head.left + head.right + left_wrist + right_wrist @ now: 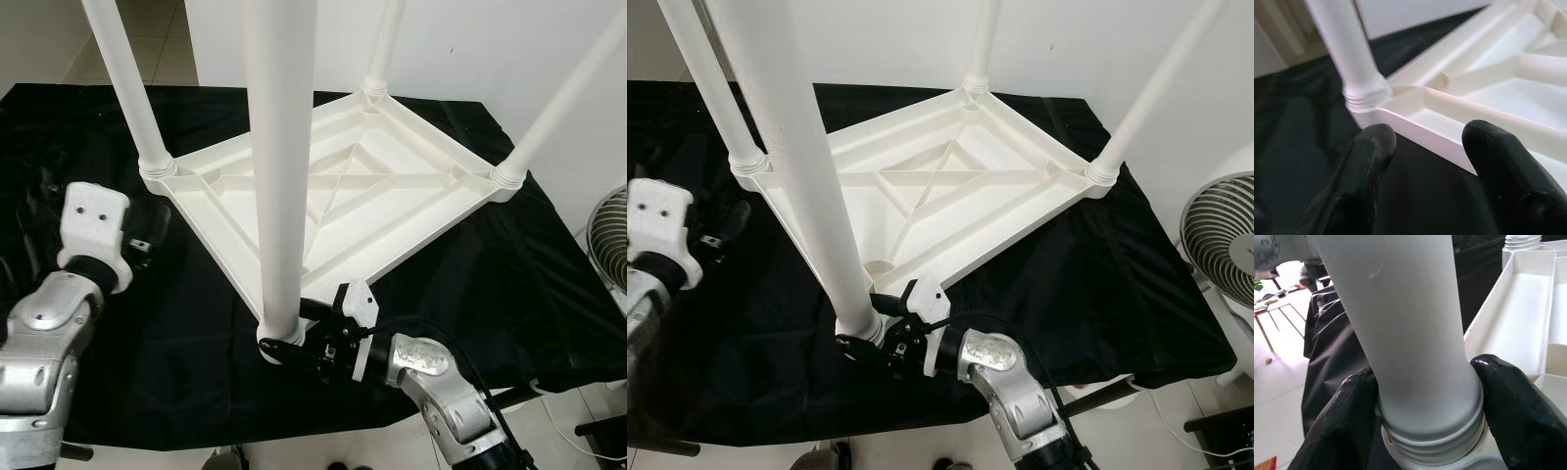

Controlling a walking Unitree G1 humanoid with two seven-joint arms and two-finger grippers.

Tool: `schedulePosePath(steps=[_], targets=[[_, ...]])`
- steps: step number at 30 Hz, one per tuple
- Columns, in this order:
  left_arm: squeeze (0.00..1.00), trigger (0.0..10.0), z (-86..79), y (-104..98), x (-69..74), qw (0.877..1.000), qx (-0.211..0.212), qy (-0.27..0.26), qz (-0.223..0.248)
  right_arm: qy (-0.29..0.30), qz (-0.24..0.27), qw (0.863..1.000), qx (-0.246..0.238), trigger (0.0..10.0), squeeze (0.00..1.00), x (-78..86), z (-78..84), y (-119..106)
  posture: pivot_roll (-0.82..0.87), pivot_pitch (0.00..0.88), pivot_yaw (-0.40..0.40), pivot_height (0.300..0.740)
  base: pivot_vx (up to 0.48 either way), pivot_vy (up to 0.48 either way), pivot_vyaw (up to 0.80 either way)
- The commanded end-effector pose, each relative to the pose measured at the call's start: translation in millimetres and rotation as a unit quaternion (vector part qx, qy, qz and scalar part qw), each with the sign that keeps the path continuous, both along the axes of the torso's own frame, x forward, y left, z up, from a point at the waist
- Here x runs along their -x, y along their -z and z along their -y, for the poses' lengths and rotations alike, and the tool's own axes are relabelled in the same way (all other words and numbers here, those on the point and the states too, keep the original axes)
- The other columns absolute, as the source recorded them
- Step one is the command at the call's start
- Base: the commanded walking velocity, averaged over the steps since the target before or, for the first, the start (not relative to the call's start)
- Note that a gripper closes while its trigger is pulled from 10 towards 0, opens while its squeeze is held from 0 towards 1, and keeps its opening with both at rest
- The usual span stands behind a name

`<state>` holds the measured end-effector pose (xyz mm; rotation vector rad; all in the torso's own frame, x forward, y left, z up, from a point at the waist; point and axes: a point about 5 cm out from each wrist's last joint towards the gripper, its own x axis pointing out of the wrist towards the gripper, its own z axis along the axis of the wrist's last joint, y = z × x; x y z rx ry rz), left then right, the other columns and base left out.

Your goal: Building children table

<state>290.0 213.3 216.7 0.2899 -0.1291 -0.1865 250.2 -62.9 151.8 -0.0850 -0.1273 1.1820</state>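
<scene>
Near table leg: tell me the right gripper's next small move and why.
Probably twist the near leg further into its corner socket: the right gripper is shut around its base, where thread rings show above the tabletop. The left gripper is moving, open, near another corner.

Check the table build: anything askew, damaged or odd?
Nothing broken. The tabletop lies upside down on the black cloth, four legs up. On the near leg, gripped at its base by the right tool, thread shows above the socket, so it may not be fully seated.
</scene>
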Motion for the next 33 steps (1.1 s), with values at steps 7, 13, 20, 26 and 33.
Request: schedulePosePath(steps=[7, 13, 20, 26, 33], targets=[[0.0, 10.0, 19.0, 12.6, -10.9, 0.996, -0.016, 0.084, -0.035, 0.018, 0.017, 1.0, -0.016, 10.0, 0.0, 1.6, 2.9, -9.0, 0.12, 0.159, -0.01, 0.74, 0.0, 0.0, 0.0], [0.0, 10.0, 35.6, 26.6, -33.6, 0.99, -0.024, 0.12, -0.068, 0.002, 0.021, 1.0, -0.012, 10.0, 0.0, 2.9, 1.7, -11.6, 0.12, 0.165, -0.012, 0.74, 0.0, 0.0, 0.0], [0.0, 10.0, 34.3, 31.6, -65.1, 0.989, -0.055, 0.096, -0.098, -0.002, 0.024, 1.0, -0.008, 10.0, 0.0, 5.7, 3.3, -15.2, 0.1, 0.19, -0.008, 0.74, 0.0, 0.0, 0.0], [0.0, 10.0, 27.6, 29.5, -81.2, 0.988, -0.08, 0.067, -0.113, -0.002, 0.023, 1.0, -0.008, 10.0, 0.0, 7.3, 3.3, -16.8, 0.1, 0.194, -0.004, 0.74, 0.0, 0.0, 0.0], [0.0, 10.0, 14.5, 31.5, -93.0, 0.97, -0.178, 0.057, -0.154, 0.004, 0.024, 1.0, -0.012, 10.0, 0.0, 8.8, 4.3, -18.3, 0.1, 0.2, 0.001, 0.74, 0.0, 0.0, 0.0]])
